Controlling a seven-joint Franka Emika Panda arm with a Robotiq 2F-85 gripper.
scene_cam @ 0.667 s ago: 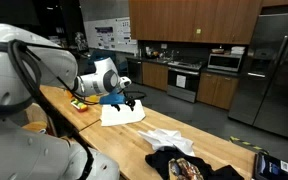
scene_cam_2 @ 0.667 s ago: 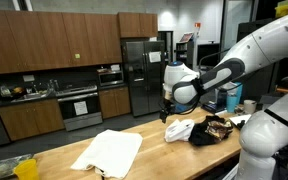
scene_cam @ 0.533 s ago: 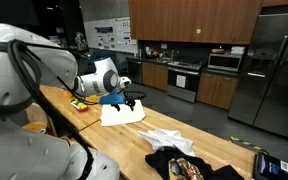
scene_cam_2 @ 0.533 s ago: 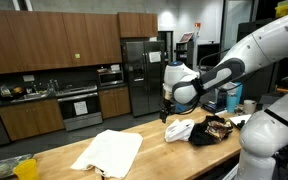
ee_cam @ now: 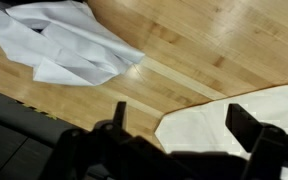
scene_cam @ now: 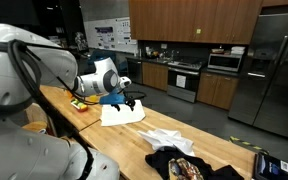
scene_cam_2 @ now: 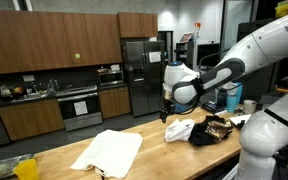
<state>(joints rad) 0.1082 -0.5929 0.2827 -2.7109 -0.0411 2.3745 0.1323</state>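
Your hand (ee_cam: 179,125) hangs above the table (ee_cam: 194,50), spread apart and empty. The flat cloth (ee_cam: 239,120) lies just beneath, running toward 3 o'clock. The crumpled cloth (ee_cam: 64,45) lies at 10 o'clock, farther off.

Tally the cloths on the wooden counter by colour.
White or cream: 2, the flat cloth and the crumpled cloth
Dark: 1, the bunched garment
Total: 3
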